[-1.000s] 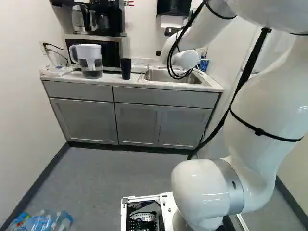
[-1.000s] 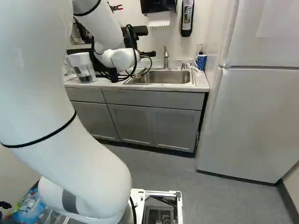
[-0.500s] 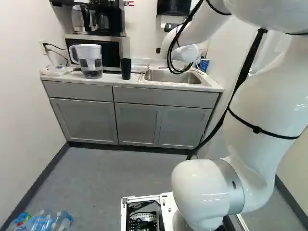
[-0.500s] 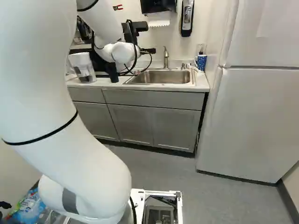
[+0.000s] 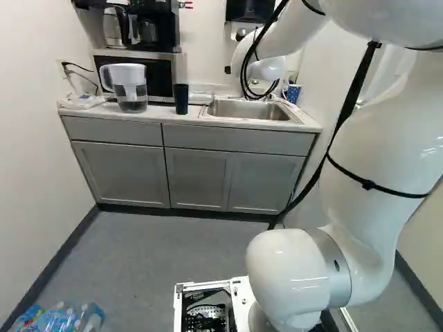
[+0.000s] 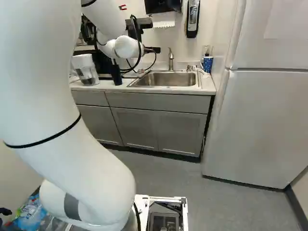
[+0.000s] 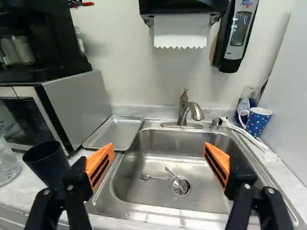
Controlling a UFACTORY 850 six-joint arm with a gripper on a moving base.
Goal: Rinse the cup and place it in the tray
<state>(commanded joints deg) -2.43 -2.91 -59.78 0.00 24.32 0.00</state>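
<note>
My gripper (image 6: 153, 49) is partly hidden behind the wrist in the right base view, above the counter near the sink. In the wrist view the gripper (image 7: 159, 149) stands open, its orange pads far apart with only the sink (image 7: 158, 191) in view between them. A dark cup (image 5: 181, 99) stands upright on the counter left of the sink. In the wrist view this cup (image 7: 47, 163) is outside the gripper, beside one finger. The metal tray (image 7: 117, 132) lies flat between microwave and sink, bare inside.
A faucet (image 7: 184, 110) rises behind the basin, where spoons lie near the drain. A water pitcher (image 5: 130, 86) and a microwave are beyond the cup. A blue dotted mug (image 7: 257, 120) stands at the sink's other side. A paper towel dispenser and soap dispenser hang above. A fridge (image 6: 264, 120) stands at the right.
My wrist has risen a little above the counter, uncovering more of the dark cup in the right base view. The cup and pitcher keep their places on the counter, and the base has not moved.
</note>
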